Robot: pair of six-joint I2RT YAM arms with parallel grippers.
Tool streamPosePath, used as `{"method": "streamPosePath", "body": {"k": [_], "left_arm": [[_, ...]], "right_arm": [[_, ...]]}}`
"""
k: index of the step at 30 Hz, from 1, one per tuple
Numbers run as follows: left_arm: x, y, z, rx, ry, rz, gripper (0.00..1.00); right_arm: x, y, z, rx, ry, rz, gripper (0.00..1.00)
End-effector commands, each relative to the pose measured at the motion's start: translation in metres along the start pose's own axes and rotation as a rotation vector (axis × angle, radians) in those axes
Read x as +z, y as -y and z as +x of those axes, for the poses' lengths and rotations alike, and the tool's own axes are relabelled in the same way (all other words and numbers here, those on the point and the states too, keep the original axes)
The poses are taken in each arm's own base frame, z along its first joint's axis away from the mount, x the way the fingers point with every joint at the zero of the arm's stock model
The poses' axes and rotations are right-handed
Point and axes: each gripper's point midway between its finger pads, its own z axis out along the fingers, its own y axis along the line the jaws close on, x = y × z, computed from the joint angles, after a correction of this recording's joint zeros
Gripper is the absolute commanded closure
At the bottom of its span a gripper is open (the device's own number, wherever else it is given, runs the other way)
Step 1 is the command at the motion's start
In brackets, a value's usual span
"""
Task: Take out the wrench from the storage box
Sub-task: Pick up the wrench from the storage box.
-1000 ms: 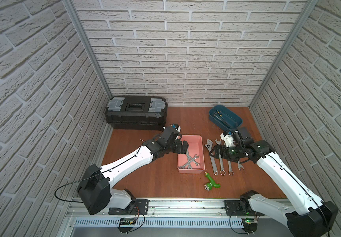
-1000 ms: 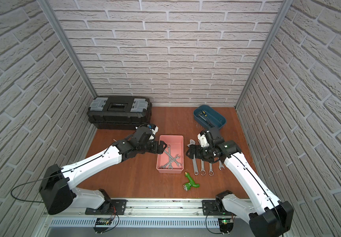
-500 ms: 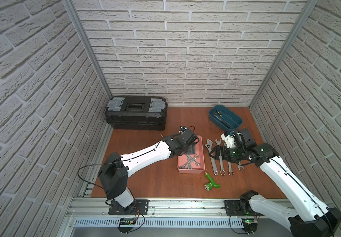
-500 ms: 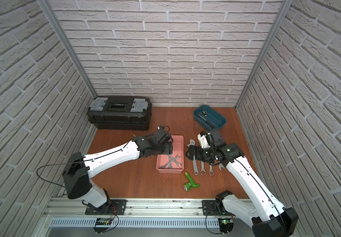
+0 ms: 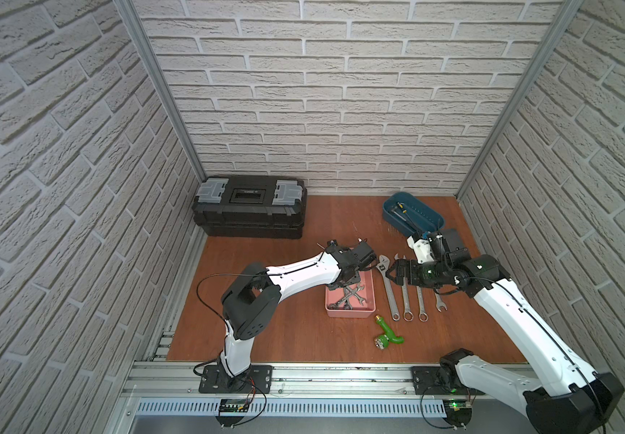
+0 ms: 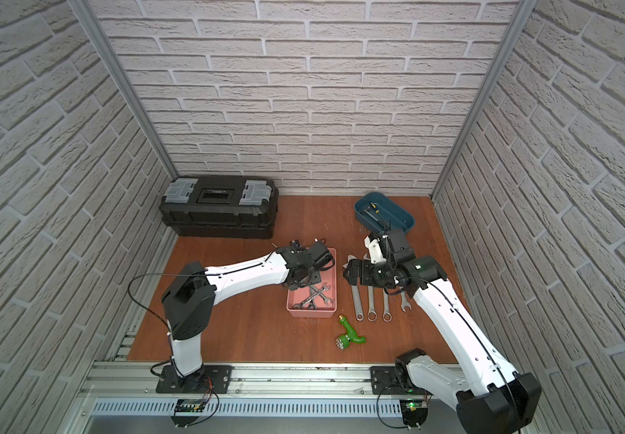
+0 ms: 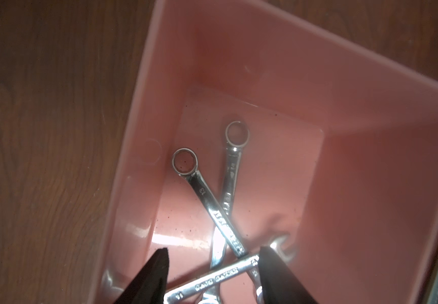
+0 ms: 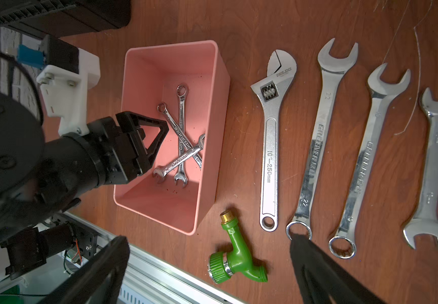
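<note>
Wrenches [image 8: 183, 136] crossed inside pink storage box [image 5: 348, 312], centre of both top views. Left gripper [image 7: 212, 258] lowered in, fingers [image 7: 154, 273] parted above topmost wrench [image 7: 212, 279]. Right gripper [image 5: 391, 273] spread wide, right of box, above larger spanners [image 8: 318, 147].

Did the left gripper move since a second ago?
Yes. The left gripper moved down, from above the box to inside it.

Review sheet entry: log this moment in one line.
left gripper: open in storage box, above top wrench | right gripper: open, empty | nothing lifted
</note>
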Motion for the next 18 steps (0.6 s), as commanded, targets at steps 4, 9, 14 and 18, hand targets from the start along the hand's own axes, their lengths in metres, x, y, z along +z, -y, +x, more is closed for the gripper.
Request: {"method": "streamPosePath", "body": {"k": [4,9,14,18], "left_arm": [[0.01,0.011,0.005,-0.042,-0.056,0.005,0.43],[0.013,0.025,0.015,0.097,-0.107,0.039,0.46],[0.011,0.029,0.027,0.328,-0.151,0.094,0.46],[0.008,0.022,0.027,0.559,-0.165,0.133,0.47]], "right_arm": [[-0.002,0.003,-0.009,-0.027,0.001,-0.013,0.0],[-0.003,0.015,-0.006,0.0,0.004,-0.011,0.0],[-0.008,0.024,-0.003,0.029,0.015,-0.014,0.0],[-0.012,0.028,-0.001,0.036,0.019,-0.013,0.0]]}}
